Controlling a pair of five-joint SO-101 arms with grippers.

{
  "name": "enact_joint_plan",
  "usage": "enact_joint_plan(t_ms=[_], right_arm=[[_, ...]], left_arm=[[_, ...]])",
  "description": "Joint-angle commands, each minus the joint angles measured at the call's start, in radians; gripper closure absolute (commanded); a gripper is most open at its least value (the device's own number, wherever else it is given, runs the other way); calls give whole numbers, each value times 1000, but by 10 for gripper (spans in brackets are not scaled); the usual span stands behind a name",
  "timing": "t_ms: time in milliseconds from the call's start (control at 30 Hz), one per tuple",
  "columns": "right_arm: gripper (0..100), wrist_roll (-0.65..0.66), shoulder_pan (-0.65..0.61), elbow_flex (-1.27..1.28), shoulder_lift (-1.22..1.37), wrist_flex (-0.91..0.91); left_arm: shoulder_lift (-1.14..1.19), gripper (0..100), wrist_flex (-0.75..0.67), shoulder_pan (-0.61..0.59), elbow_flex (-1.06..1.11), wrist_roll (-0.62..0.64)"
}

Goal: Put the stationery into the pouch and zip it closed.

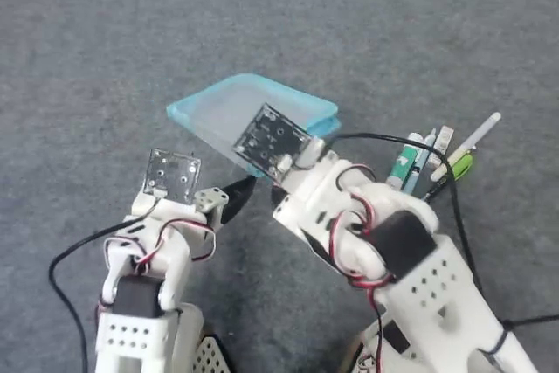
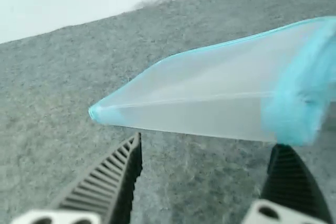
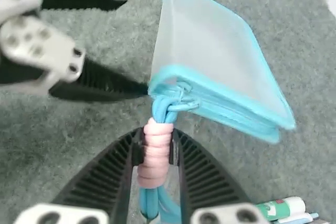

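We see the pouch (image 1: 249, 107): clear plastic with light blue trim, flat, mid-table, and its zip end looks lifted off the table. A blue pull cord (image 3: 157, 111) with a pink sleeve (image 3: 155, 156) hangs off the zip corner, pinched in the right gripper (image 3: 156, 139). We can't tell if the zip is open. The pens (image 1: 432, 162) lie bunched on the table near the pouch, on its right and outside it: a green-banded marker, a white pen and a lime one, all slanting toward the far right corner.
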Motion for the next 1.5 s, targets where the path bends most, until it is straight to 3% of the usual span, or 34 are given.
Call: enact_joint_plan(t_ms=[0,233,567,867,1333,1467], right_arm=[[992,54,-27,106,-68,-12],[992,54,-27,264,-59,-170],[992,17,2,58,7,-102],[992,-18,1,23,105,-131],[992,-20,-41,-60,102,-36],[992,-14,-85,-11,79,-18]], left_arm=[[95,639,-81,-9,-24,12],[106,638,11,0,-82,12],[95,636,181,2,-209,11],[-95,620,218,58,-153,6],[-68,621,101,63,-56,-25],[-12,621,25,-29,-54,-23]])
